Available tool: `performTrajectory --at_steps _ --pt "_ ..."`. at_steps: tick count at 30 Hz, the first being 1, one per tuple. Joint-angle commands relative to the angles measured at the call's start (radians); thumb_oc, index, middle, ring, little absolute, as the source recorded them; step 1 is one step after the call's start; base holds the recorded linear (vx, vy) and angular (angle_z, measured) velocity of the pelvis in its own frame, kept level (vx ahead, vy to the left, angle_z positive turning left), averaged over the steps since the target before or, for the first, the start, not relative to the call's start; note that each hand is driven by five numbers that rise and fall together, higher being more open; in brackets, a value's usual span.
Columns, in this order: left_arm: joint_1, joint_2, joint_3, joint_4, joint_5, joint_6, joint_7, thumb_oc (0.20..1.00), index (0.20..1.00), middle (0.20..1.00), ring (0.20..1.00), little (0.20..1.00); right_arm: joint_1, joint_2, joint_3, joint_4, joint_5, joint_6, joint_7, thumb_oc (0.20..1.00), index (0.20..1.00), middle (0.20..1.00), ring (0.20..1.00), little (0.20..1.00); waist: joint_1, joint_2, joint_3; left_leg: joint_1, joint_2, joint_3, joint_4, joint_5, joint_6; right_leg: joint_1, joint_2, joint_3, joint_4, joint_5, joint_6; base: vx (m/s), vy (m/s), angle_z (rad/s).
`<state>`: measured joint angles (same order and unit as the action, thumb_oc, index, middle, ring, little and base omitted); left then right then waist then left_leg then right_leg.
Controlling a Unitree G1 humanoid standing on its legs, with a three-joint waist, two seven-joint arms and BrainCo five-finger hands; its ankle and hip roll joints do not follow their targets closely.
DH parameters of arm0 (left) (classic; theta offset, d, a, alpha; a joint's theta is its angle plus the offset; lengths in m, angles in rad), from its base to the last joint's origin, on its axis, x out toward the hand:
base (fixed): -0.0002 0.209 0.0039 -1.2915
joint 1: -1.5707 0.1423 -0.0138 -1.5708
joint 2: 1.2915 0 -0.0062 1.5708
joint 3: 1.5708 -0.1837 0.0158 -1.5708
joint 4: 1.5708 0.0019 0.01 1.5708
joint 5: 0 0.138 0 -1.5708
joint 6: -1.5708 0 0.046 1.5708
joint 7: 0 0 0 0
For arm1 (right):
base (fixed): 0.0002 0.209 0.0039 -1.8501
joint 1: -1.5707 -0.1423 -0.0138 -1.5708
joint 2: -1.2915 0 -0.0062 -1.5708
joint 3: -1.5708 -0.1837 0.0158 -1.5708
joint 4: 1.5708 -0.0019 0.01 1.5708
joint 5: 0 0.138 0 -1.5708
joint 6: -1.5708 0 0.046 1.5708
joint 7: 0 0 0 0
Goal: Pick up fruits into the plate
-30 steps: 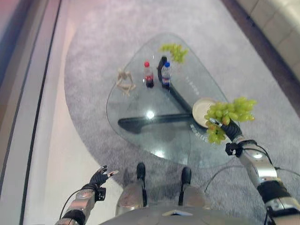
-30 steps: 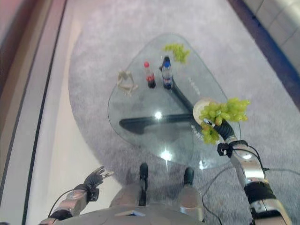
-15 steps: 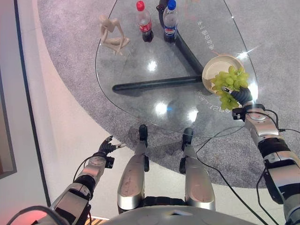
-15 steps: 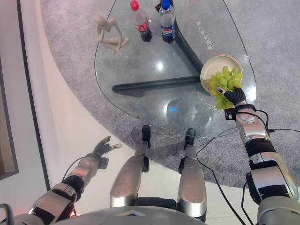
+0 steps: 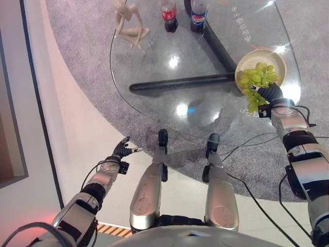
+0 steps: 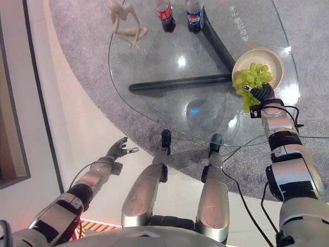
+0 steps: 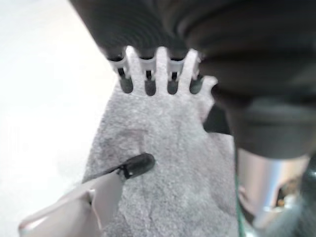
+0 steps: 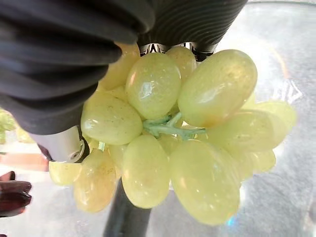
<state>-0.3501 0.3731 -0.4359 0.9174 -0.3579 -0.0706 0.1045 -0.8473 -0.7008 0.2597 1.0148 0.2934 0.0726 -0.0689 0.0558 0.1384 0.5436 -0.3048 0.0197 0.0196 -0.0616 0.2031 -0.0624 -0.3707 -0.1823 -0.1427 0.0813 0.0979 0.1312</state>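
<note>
Lowered over the plate point(image 5: 275, 57), right hand point(image 5: 271, 93) grips grapes point(image 5: 257, 77)

1. This looks like a living room or lounge, perhaps a showroom mock-up of one.
2. A low glass table point(image 5: 154, 56) with a rounded three-sided top stands on dark legs, the kind set before a sofa.
3. It sits on a grey rug point(image 5: 82, 67) with a curved edge, laid over a pale smooth floor point(image 5: 67, 149).
4. On the glass stand a small beige figurine point(image 5: 128, 23), purely for ornament, and two soft-drink bottles point(image 5: 168, 11).
5. A plate point(image 5: 277, 57) with grapes point(image 5: 257, 77) rests near the table's edge, like a snack put out for guests.
</note>
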Motion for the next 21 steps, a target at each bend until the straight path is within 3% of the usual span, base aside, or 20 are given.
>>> performTrajectory --at_steps 1,8,9,10,11,13,14,15,18,19,21 --pt "0.032 0.006 -0.014 -0.003 -0.040 -0.036 0.019 1.000 1.000 1.000 1.000 1.000 -0.092 -0.098 0.056 -0.003 -0.026 -0.004 -0.077 0.200 0.200 0.200 0.200 0.200 0.000 0.064 -0.024 -0.048 -0.020 -0.048 0.155 -0.178 0.004 -0.073 -0.009 -0.024 0.164 -0.125 -0.045 -0.01 0.046 -0.08" --pt "0.044 0.008 -0.013 -0.014 -0.051 -0.042 0.012 1.000 1.000 1.000 1.000 1.000 -0.131 -0.122 0.073 0.040 -0.106 0.068 -0.145 0.200 0.200 0.200 0.200 0.200 0.006 0.086 -0.024 -0.075 -0.030 -0.038 0.171 -0.177 0.009 -0.108 -0.014 -0.014 0.189 -0.130 -0.045 -0.01 0.027 -0.03" --pt "0.041 0.010 -0.016 -0.013 -0.048 -0.045 0.006 1.000 1.000 1.000 1.000 1.000 -0.146 -0.124 0.085 0.054 -0.109 0.084 -0.156 0.244 0.244 0.244 0.244 0.244 0.009 0.086 -0.024 -0.086 -0.031 -0.037 0.175 -0.176 0.011 -0.119 -0.014 -0.013 0.194 -0.129 -0.045 -0.04 -0.020 -0.04" --pt "0.040 0.012 -0.017 -0.015 -0.043 -0.043 0.000 1.000 1.000 1.000 1.000 1.000 -0.151 -0.123 0.088 0.054 -0.115 0.096 -0.163 0.404 0.404 0.404 0.404 0.404 0.010 0.087 -0.024 -0.091 -0.032 -0.036 0.178 -0.176 0.011 -0.122 -0.013 -0.012 0.196 -0.130 -0.045 -0.05 -0.031 -0.02" --pt "0.037 0.017 -0.024 -0.023 -0.038 -0.042 -0.007 1.000 1.000 1.000 1.000 1.000 -0.161 -0.119 0.099 0.051 -0.132 0.128 -0.185 0.733 0.733 0.733 0.733 0.733 0.011 0.086 -0.024 -0.099 -0.033 -0.032 0.184 -0.177 0.013 -0.132 -0.012 -0.010 0.200 -0.128 -0.044 0.00 0.000 0.00" --pt "0.035 0.015 -0.031 -0.025 -0.044 -0.041 -0.003 1.000 1.000 1.000 1.000 1.000 -0.160 -0.116 0.103 0.054 -0.133 0.137 -0.204 0.840 0.840 0.840 0.840 0.840 0.011 0.085 -0.024 -0.095 -0.031 -0.031 0.179 -0.179 0.014 -0.131 -0.010 -0.010 0.204 -0.134 -0.043 -0.02 -0.011 -0.01" --pt "0.033 0.015 -0.031 -0.024 -0.045 -0.043 -0.002 1.000 1.000 1.000 1.000 1.000 -0.163 -0.115 0.102 0.060 -0.139 0.136 -0.209 0.790 0.790 0.790 0.790 0.790 0.012 0.085 -0.024 -0.101 -0.030 -0.032 0.179 -0.175 0.015 -0.135 -0.009 -0.011 0.201 -0.128 -0.044 0.00 0.000 0.00" --pt "0.037 0.013 -0.038 -0.026 -0.050 -0.047 0.002 1.000 1.000 1.000 1.000 1.000 -0.167 -0.112 0.106 0.072 -0.152 0.139 -0.228 0.677 0.677 0.677 0.677 0.677 0.013 0.086 -0.024 -0.099 -0.029 -0.032 0.177 -0.175 0.015 -0.133 -0.005 -0.009 0.200 -0.128 -0.044 0.00 0.000 0.00" --pt "0.034 0.023 -0.041 -0.029 -0.056 -0.045 -0.001 1.000 1.000 1.000 1.000 1.000 -0.179 -0.110 0.116 0.082 -0.168 0.152 -0.267 0.633 0.633 0.633 0.633 0.633 0.017 0.085 -0.024 -0.094 -0.027 -0.028 0.170 -0.176 0.017 -0.130 -0.007 -0.014 0.199 -0.132 -0.040 -0.04 -0.034 -0.01" --pt "0.026 0.025 -0.041 -0.025 -0.061 -0.044 -0.002 1.000 1.000 1.000 1.000 1.000 -0.192 -0.110 0.122 0.086 -0.187 0.161 -0.286 0.288 0.288 0.288 0.288 0.288 0.019 0.086 -0.024 -0.099 -0.024 -0.026 0.165 -0.169 0.016 -0.133 -0.004 -0.016 0.193 -0.125 -0.041 0.00 0.000 0.00" --pt "0.028 0.024 -0.041 -0.024 -0.061 -0.043 -0.004 1.000 1.000 1.000 1.000 1.000 -0.196 -0.112 0.127 0.088 -0.193 0.166 -0.294 0.200 0.200 0.200 0.200 0.200 0.018 0.086 -0.024 -0.098 -0.024 -0.025 0.165 -0.169 0.015 -0.133 -0.004 -0.017 0.193 -0.124 -0.040 0.00 0.000 0.00"
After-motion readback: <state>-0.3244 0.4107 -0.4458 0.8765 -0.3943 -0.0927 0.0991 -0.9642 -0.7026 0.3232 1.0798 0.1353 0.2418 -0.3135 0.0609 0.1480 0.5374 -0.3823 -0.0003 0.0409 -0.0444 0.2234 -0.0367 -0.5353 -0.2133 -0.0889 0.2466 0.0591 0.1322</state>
